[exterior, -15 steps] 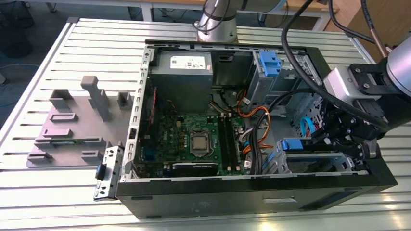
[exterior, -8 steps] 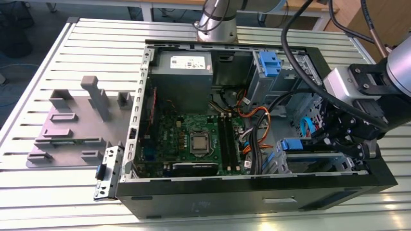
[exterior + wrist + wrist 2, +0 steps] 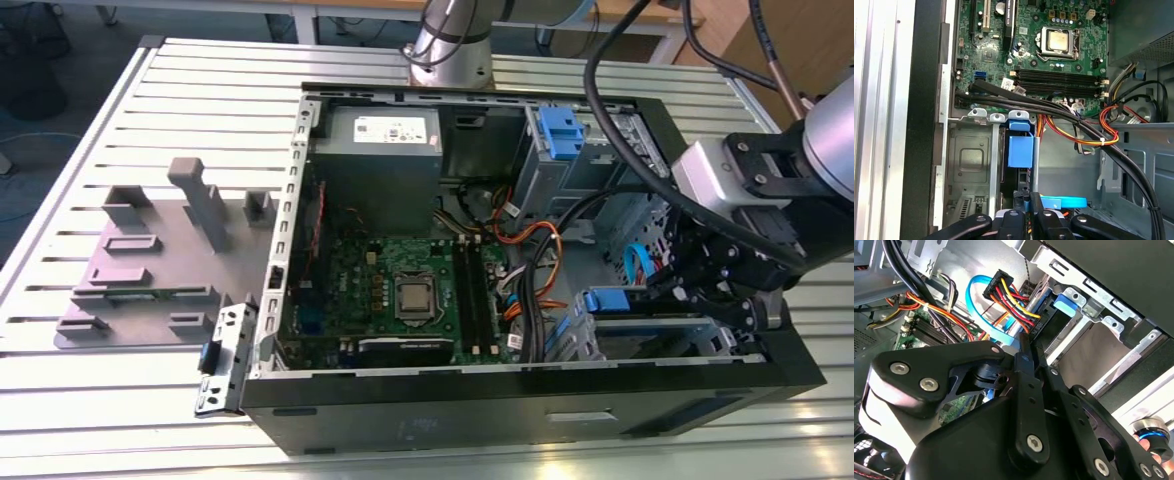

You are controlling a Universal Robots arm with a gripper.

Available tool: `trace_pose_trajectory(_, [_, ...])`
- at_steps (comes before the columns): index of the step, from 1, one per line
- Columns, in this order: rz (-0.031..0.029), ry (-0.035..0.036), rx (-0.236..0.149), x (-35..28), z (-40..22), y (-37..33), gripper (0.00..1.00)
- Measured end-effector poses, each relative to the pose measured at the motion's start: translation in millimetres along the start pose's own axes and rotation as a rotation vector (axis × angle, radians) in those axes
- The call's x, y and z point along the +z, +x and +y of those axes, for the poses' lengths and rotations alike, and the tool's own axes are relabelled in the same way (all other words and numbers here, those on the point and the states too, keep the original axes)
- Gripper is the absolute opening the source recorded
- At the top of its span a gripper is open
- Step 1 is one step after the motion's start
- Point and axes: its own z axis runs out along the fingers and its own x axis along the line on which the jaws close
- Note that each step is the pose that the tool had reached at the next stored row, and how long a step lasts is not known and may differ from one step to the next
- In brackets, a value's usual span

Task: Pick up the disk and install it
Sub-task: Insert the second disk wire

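1. An open computer case (image 3: 534, 400) lies on its side on the slatted metal desk (image 3: 160, 420), its insides facing up.
2. The arm's gripper (image 3: 714, 290) hangs over the case's front end, at the exterior view's right, just above the grey drive bay (image 3: 641, 335).
3. The jaws are nearly closed; in both wrist views the black finger links sit close together, with a thin edge between them.
4. The disk (image 3: 1020, 150) stands on edge in the bay slot, its blue carrier sticking up between the metal rails, near the case's front wall. In the exterior view the same blue piece (image 3: 617, 300) sits just beside the gripper.
5. In the second wrist view, a bundle of red, yellow and black wires ends in a black plug (image 3: 999, 285) just beyond the fingers, beside a looping blue cable (image 3: 974, 295).
6. The green motherboard (image 3: 400, 290) fills the middle of the case, with the grey power supply (image 3: 380, 135) at the far end.
7. A grey plastic holder (image 3: 147, 260) lies on the desk toward the exterior view's left, right beside the case, with a small metal bracket (image 3: 224, 355) near the case's corner.
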Motion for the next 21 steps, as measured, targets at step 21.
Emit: trace_pose_trajectory(21, [-0.0321, 0.0005, -0.001, -6.8, 0.1, -0.2, 0.16])
